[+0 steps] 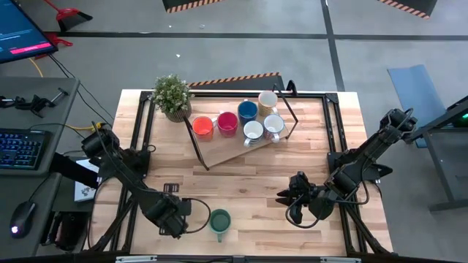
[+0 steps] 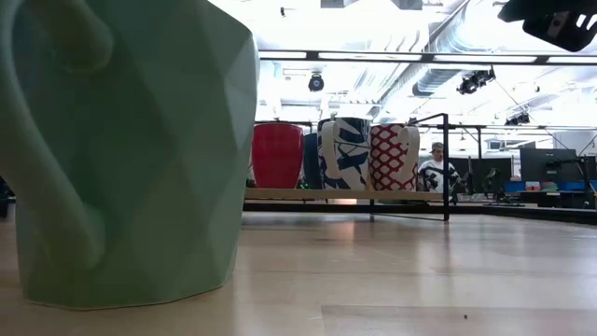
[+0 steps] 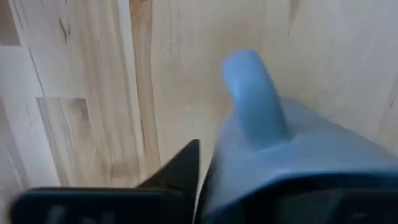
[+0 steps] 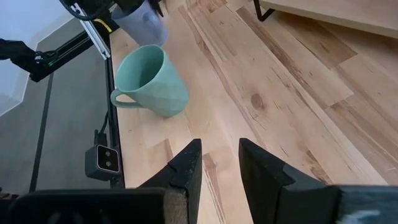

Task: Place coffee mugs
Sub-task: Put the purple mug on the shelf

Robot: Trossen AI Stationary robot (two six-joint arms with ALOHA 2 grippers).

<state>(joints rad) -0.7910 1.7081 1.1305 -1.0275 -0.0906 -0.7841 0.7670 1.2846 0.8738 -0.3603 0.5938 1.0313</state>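
From above, a wooden table (image 1: 241, 183) carries a raised board (image 1: 241, 146) near its far edge, and on it stand six mugs: an orange mug (image 1: 202, 127), a red mug (image 1: 227, 122), a bright blue mug (image 1: 247, 110), a cream mug (image 1: 268, 100) and two white mugs (image 1: 253, 131) (image 1: 273, 125), with a potted plant (image 1: 172, 96) just beside the board. A green mug (image 1: 219, 220) stands upright near the table's front edge; the left gripper (image 1: 172, 209) is just beside it, the right gripper (image 1: 287, 196) well apart from it. At table height the green mug (image 2: 126, 149) fills the near left, and the red mug (image 2: 277, 155) and patterned mugs stand on the board behind. The left wrist camera shows a grey-blue mug (image 3: 292, 149) between that claw's fingers; whether they pinch it I cannot tell. The right wrist camera shows its claw (image 4: 219, 163) spread and empty above bare wood, the green mug (image 4: 152, 82) ahead.
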